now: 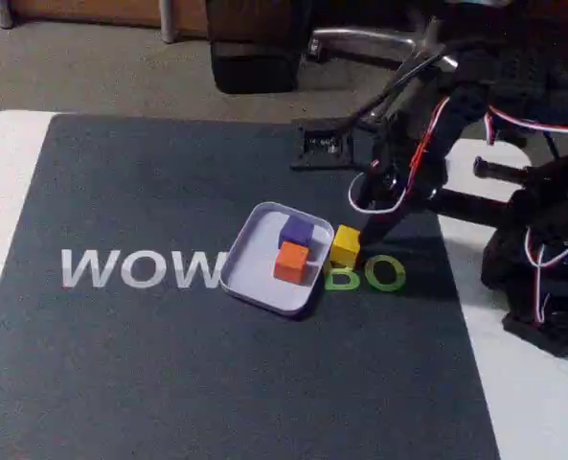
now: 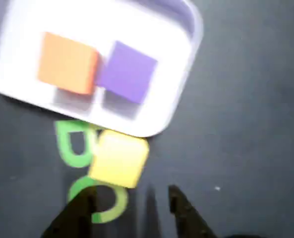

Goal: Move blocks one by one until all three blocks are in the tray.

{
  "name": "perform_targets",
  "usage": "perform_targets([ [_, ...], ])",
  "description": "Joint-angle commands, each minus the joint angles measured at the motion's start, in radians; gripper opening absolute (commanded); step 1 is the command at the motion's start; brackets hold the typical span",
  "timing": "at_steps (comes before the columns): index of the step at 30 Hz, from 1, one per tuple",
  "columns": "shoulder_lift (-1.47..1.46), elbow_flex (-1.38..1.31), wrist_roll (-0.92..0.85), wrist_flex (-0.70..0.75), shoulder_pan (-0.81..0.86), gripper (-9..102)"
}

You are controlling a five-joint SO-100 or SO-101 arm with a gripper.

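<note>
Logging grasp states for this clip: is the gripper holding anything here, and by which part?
Nothing held. The gripper is open, its fingers apart, with the yellow block just ahead on the mat.

The tray point(image 1: 255, 278) holds the purple block point(image 1: 296, 230) and orange block point(image 1: 291, 261); the yellow block point(image 1: 345, 245) sits just outside at its 3 o'clock.

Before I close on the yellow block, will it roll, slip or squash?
The yellow block is a flat-faced cube resting on the mat, so it probably won't roll. It looks small, likely light and rigid. It sits against the tray rim, so a nudge may slide it or shift the tray.
</note>
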Motion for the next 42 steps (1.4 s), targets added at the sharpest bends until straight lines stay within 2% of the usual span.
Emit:
perform_targets([
  [1, 0.035, -0.002, 0.02, -0.008, -0.025, 16],
  [42, -0.058, 0.12, -0.008, -0.21, 0.003, 14],
])
